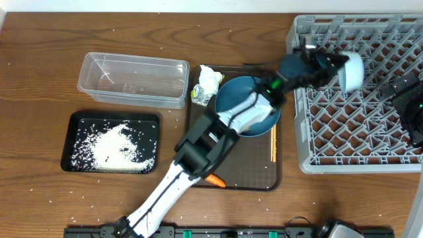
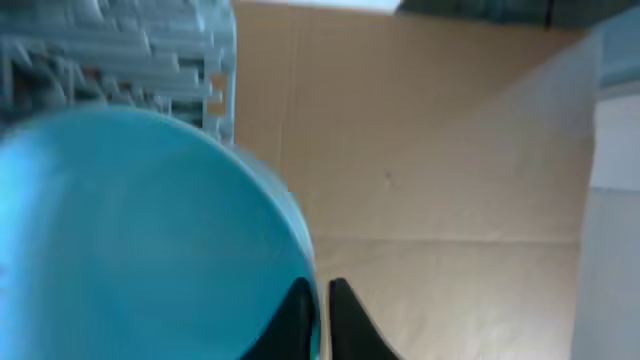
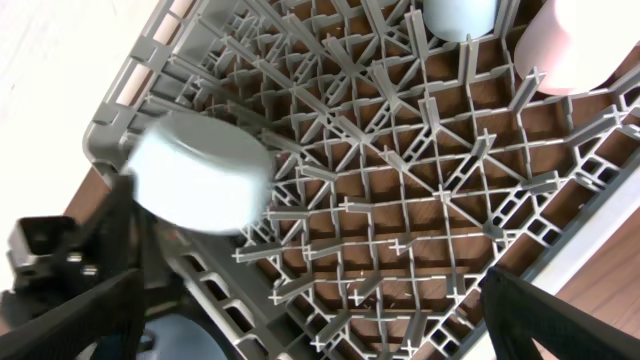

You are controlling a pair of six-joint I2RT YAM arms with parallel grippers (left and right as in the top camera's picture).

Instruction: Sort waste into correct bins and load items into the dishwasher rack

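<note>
My left gripper (image 1: pixel 338 66) is shut on the rim of a small cup (image 1: pixel 353 71) with a blue inside, held above the far side of the grey dishwasher rack (image 1: pixel 344 139). In the left wrist view the dark fingertips (image 2: pixel 300 320) pinch the cup's (image 2: pixel 130 230) edge. My right gripper (image 1: pixel 398 99) hangs open over the rack's right part, with nothing between its jaws (image 3: pixel 310 320). The right wrist view shows the held cup (image 3: pixel 200 185) from outside. The dark-blue plate (image 1: pixel 231 92) lies on the brown serving tray, partly under my left arm.
A crumpled wrapper (image 1: pixel 208 82), a carrot (image 1: pixel 215 179) and chopsticks (image 1: pixel 273 142) are on the brown tray (image 1: pixel 244 172). The clear tub (image 1: pixel 132 79) stands at the back left. The black tray (image 1: pixel 109 142) holds rice. Two pale round things (image 3: pixel 455 15) (image 3: pixel 580 45) sit at the rack's right end.
</note>
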